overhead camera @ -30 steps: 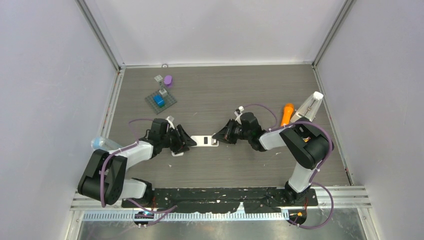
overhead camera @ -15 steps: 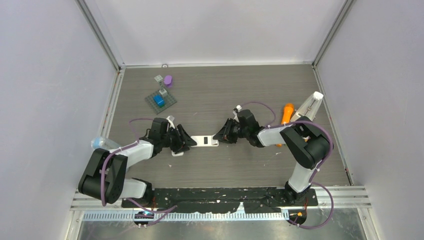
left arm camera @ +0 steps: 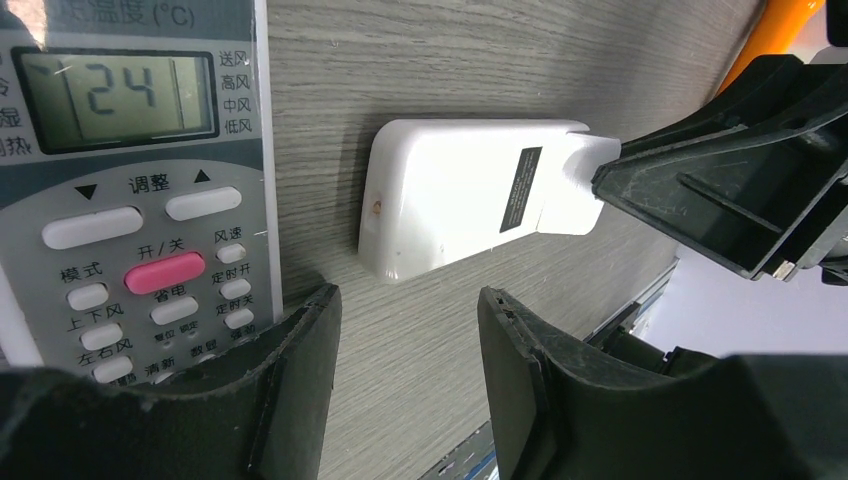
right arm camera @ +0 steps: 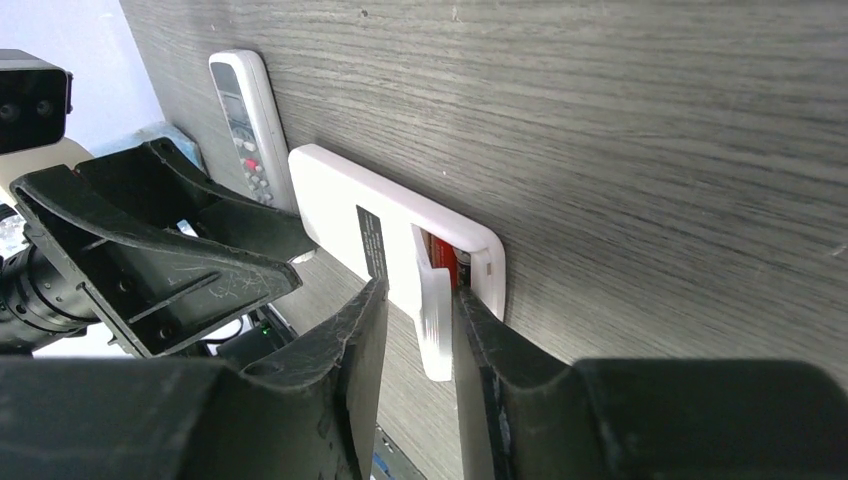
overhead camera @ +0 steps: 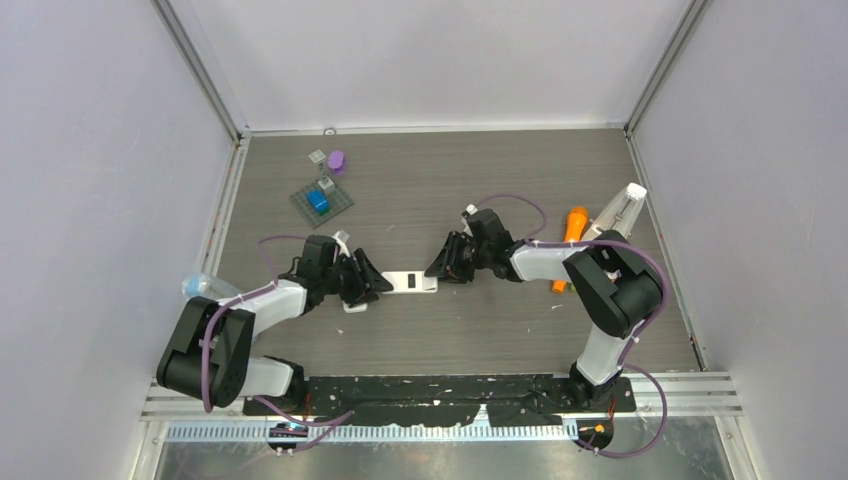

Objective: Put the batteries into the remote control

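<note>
Remote (overhead camera: 410, 282) is lying back-up at mid-table and isn't moving versus 1 s ago. What's changing: the right arm's wrist is swinging toward the far side of the remote and its forearm is straightening. The right gripper (right arm camera: 420, 296) is staying at the remote's right end. The left arm isn't shifting.

Right jaws are sitting at a narrow gap with the cover (right arm camera: 434, 325) between them. Cover is sticking out off the remote's right end, lying against one finger with a sliver of gap by the other, so can't tell if it's actually clamped. A red battery (right arm camera: 446, 262) is showing inside the remote, in the opened compartment under the cover.

Other end: left gripper (left arm camera: 408, 298) is hovering just off the remote's left end, jaws wide apart, gripping nothing, not touching the remote.

In the way: a second remote (left arm camera: 130, 170), buttons and "24" display up, is lying just beside the remote's left end, partly under the left gripper. Both ends of the remote are being crowded by grippers.

Around:
- Orange thing (overhead camera: 575, 225) is sitting well right of the remote, with a clear-white thing (overhead camera: 622, 210) just past it.
- Grey plate (overhead camera: 338, 206) carrying a blue block (overhead camera: 318, 201) is sitting far-left of the remote.
- Purple thing (overhead camera: 336, 162) and a grey cube (overhead camera: 317, 157) are sitting further out the same way.
</note>
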Robot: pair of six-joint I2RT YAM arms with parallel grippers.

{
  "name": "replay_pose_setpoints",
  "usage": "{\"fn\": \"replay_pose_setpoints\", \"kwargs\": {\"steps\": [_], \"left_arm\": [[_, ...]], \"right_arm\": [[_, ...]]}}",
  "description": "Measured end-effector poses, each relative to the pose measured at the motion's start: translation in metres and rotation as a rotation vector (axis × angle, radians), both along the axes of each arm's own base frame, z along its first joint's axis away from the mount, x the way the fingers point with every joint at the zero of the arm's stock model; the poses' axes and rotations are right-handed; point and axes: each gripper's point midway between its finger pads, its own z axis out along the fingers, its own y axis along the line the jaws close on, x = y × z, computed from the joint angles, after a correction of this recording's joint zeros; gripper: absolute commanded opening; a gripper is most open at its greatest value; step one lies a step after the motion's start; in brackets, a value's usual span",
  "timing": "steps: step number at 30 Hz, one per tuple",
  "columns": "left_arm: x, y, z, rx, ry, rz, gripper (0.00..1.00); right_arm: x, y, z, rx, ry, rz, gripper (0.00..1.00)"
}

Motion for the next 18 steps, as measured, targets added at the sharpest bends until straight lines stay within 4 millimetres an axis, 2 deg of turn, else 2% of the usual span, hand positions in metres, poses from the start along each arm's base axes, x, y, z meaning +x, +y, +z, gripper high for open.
{"fn": "replay_pose_setpoints", "kwargs": {"steps": [8,18], "left_arm": [[0.001,0.001,0.0,0.002,0.004,0.005,0.55],[0.002,0.005,0.001,0.03,-0.009,0.005,0.57]], "right_arm": [[-0.001,-0.002,0.002,-0.038,0.025,0.015,0.38],[-0.005,-0.013,0.001,-0.138,0.049,0.035,0.39]]}}
